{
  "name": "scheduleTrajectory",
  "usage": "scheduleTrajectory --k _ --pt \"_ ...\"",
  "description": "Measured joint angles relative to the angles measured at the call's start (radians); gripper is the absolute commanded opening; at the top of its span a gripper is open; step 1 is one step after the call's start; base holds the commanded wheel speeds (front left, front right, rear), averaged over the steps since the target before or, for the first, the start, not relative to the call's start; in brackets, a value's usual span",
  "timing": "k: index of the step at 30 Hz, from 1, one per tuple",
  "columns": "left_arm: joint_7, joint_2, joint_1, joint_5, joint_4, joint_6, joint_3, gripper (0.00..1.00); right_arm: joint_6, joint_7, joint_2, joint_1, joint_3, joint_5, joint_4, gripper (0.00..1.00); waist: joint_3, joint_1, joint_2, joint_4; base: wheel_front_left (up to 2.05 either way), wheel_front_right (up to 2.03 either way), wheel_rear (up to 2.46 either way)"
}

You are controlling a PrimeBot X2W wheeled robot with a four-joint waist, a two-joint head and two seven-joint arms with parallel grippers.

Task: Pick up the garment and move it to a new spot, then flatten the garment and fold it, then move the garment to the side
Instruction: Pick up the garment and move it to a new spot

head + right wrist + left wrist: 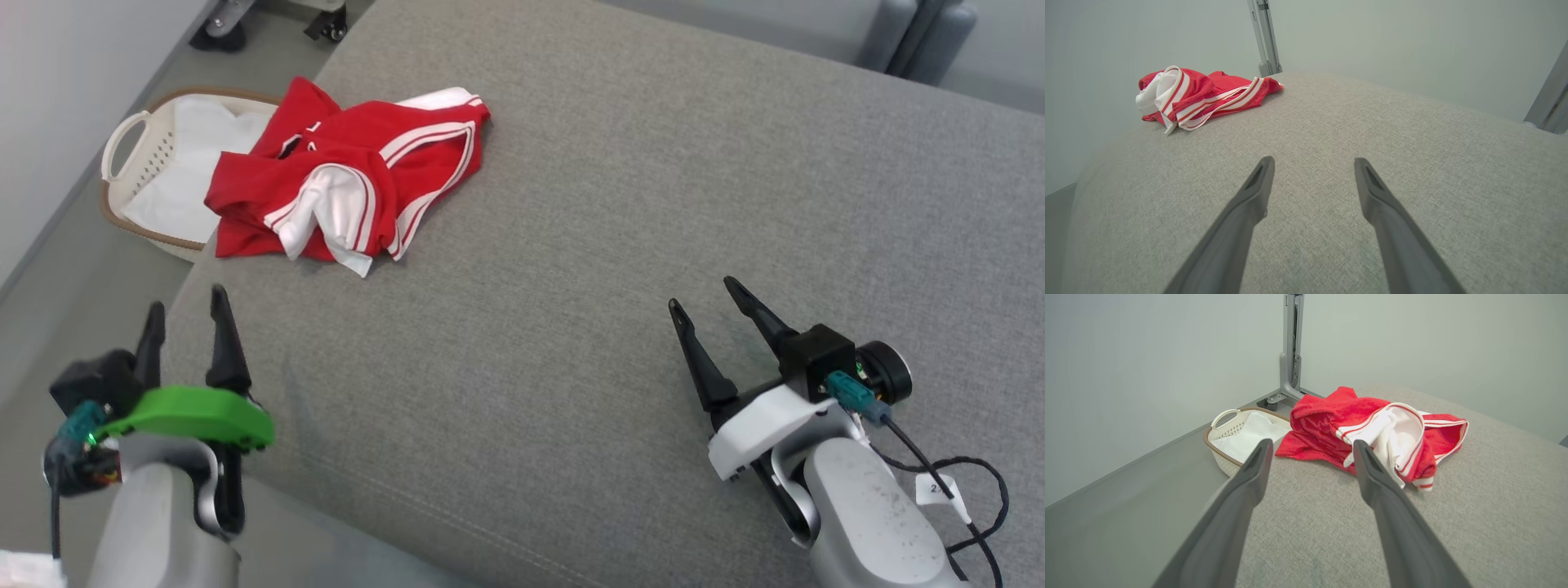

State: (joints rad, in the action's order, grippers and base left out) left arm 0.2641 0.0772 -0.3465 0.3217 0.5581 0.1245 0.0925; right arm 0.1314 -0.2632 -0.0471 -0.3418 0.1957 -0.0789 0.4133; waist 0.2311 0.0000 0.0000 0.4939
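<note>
Inventory from where I stand:
- One garment [351,171], red with white stripes, at the far left corner of the worktop [571,286].
- One pale basket [135,143], on the floor [49,327] beside the worktop's left edge.
- One white cloth [196,155], inside that basket.
- Two tools of mine, the left tool [186,298] and the right tool [701,292]. Each has two dark fingers [222,335], four in all.

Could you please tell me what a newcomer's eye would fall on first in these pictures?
The crumpled red garment with white stripes stands out, lying at the far left corner of the grey cushion, beside a white basket. Nearer, the left gripper and right gripper hang well short of it, jaws open.
</note>
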Motion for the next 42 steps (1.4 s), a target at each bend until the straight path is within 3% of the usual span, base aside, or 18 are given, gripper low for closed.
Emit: scheduleTrajectory --k 6,14,20,21,22,28,33,37,42 --pt "0.000 0.086 -0.190 0.059 0.049 0.003 -0.087 1.00 0.000 0.000 -0.007 -0.049 0.012 0.024 -0.046 1.00 0.098 0.0000 0.0000 -0.050 0.00 0.00 0.00" --pt "0.000 0.215 -0.350 0.246 0.190 0.004 -0.256 1.00 0.000 0.000 -0.011 -0.096 0.031 0.035 -0.099 1.00 0.206 0.0001 0.0000 -0.137 0.00 0.00 0.00" --pt "-0.056 0.245 -0.395 0.375 0.395 0.005 -0.334 1.00 0.000 0.000 -0.010 -0.106 0.027 0.035 -0.118 1.00 0.251 0.0001 0.0000 -0.209 0.00 0.00 0.00" --pt "-0.064 0.246 -0.396 0.387 0.417 0.004 -0.341 0.72 0.000 0.000 -0.009 -0.107 0.025 0.035 -0.120 1.00 0.254 0.0001 0.0000 -0.218 0.00 0.00 0.00" --pt "-0.060 0.248 -0.397 0.398 0.436 0.004 -0.349 0.00 0.000 -0.001 -0.008 -0.107 0.022 0.035 -0.122 1.00 0.258 0.0001 0.0000 -0.228 0.00 0.00 0.00" --pt "-0.006 0.274 -0.404 0.388 0.451 0.004 -0.363 0.00 0.000 -0.001 -0.007 -0.090 -0.003 0.032 -0.123 1.00 0.244 0.0001 0.0000 -0.260 0.00 0.00 0.00" --pt "-0.002 0.319 -0.409 0.256 0.202 -0.010 -0.235 0.00 0.000 -0.001 -0.006 -0.046 -0.025 0.002 -0.114 1.00 0.189 0.0001 0.0000 -0.266 0.00 0.00 0.00" --pt "-0.002 0.302 -0.368 0.158 0.030 -0.010 -0.166 0.00 0.000 -0.001 -0.004 -0.014 -0.016 -0.030 -0.105 1.00 0.130 0.0001 0.0000 -0.273 0.00 0.00 0.00" --pt "-0.002 0.248 -0.347 0.091 -0.120 -0.001 -0.178 0.00 0.000 -0.001 -0.002 0.019 0.005 -0.079 -0.106 1.00 0.056 0.0001 0.0000 -0.308 0.00 0.00 0.00"
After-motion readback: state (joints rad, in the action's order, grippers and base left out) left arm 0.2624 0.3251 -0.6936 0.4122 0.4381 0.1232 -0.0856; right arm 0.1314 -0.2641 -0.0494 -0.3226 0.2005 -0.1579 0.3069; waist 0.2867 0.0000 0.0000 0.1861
